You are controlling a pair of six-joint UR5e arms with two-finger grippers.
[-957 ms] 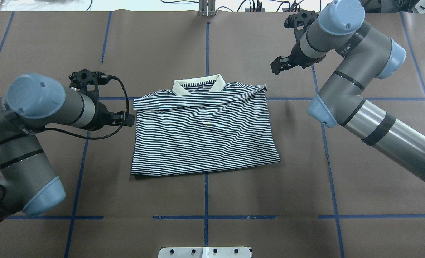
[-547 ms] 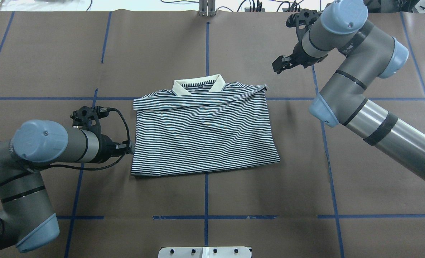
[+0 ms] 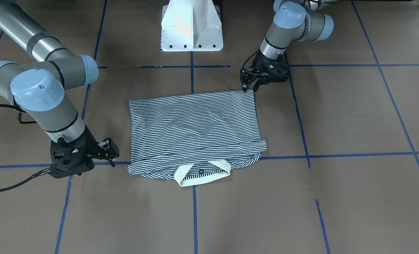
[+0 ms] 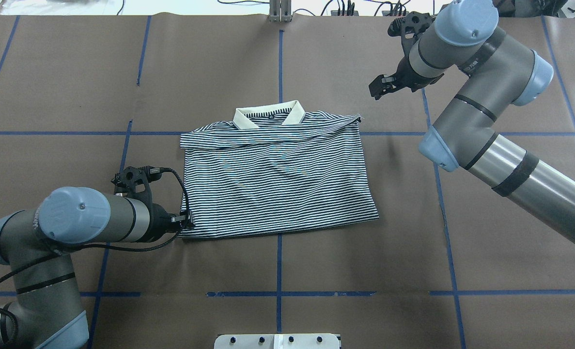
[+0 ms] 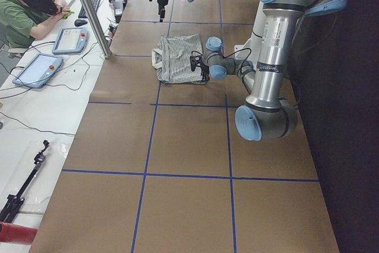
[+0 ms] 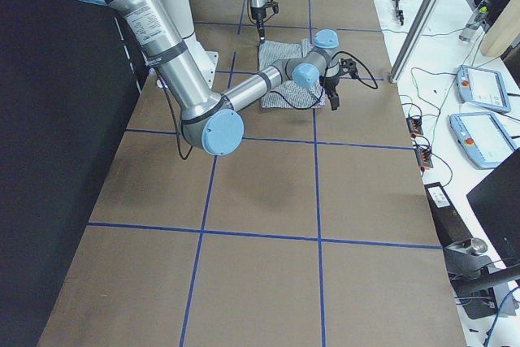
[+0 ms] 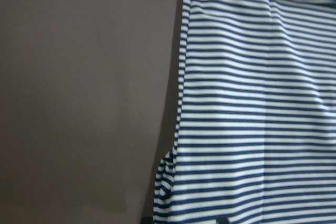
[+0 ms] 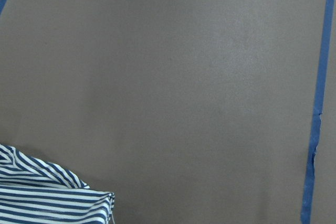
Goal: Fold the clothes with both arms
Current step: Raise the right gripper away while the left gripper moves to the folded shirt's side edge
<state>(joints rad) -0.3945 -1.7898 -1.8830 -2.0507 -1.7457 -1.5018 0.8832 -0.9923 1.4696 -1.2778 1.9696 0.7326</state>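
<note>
No writing legible anywhere: only a small dark tag (image 4: 271, 116) inside the cream collar (image 4: 248, 119), too small to read, and a printed sticker (image 6: 153, 18) on the right arm (image 6: 244, 87), its lines likewise too fine to make out. At the middle of the table (image 4: 365, 261), the polo shirt (image 4: 277, 179), thin navy and white stripes, folded into a rough rectangle and lying flat on brown paper crossed by blue tape lines (image 4: 279, 63). Collar on the far side, away from the white pedestal base (image 3: 191, 28), with one fold running across the shoulders just below it. At the shirt's near left corner, the left gripper (image 3: 249, 88), pointed down with fingers spread, one to either side of the corner of the hem. In the left wrist view, striped cloth over the right half and two dark fingertips just showing at the bottom edge, apart; no telling whether in contact with the fabric. Just beyond the shirt's far right corner, the right gripper (image 3: 111, 151), fingers apart and holding nothing, clear of the cloth. In the right wrist view, bare paper, two tape lines and that corner at lower left. Beyond the table's left end, a person in green (image 5: 23, 13) bent over a white bench beside two flat screens (image 5: 37, 69).
</note>
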